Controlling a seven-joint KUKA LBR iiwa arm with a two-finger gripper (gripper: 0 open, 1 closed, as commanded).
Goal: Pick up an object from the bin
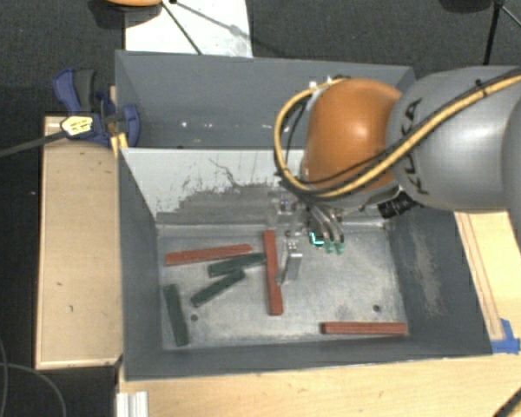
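KUKA written on arm (469, 146). Gripper (290, 261) low at middle of bin (200, 168), just beside red-brown stick (273, 287); open or closed, cannot tell. Dark green sticks (236, 268) to left, second red stick (365, 327) front right.

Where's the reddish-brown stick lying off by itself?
The lone reddish-brown stick lies flat on the right of the camera view, by the near wall of the bin, apart from the other sticks further left.

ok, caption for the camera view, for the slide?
Hand over a red-brown stick in the middle of the grey bin; two more red-brown sticks and three dark green sticks lie around.
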